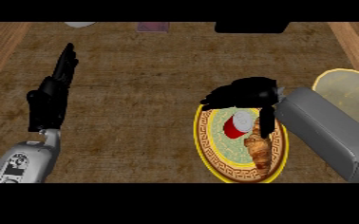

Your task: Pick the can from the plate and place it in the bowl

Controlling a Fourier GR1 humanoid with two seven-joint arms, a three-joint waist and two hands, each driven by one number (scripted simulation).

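The two grey forearms come in from the lower edge of the frame, the right one a broad grey block slanting up from the lower right corner. Its black right hand hangs over the upper rim of the plate, most fingers together and pointing left, one finger reaching down beside the can. The hand arches above the can without closing round it; nothing is held.

The can, red with a pale end, stands upright in the upper half of the plate, which sits right of centre in the lower part of the frame, yellow-rimmed with a patterned brown band and a pale green middle. A croissant lies just below the can on the same plate.

The bowl, pale yellow, shows at the right edge, partly behind the right forearm.

At the left of the frame the left hand rests above the brown bench, fingers straight and pointing up, holding nothing.
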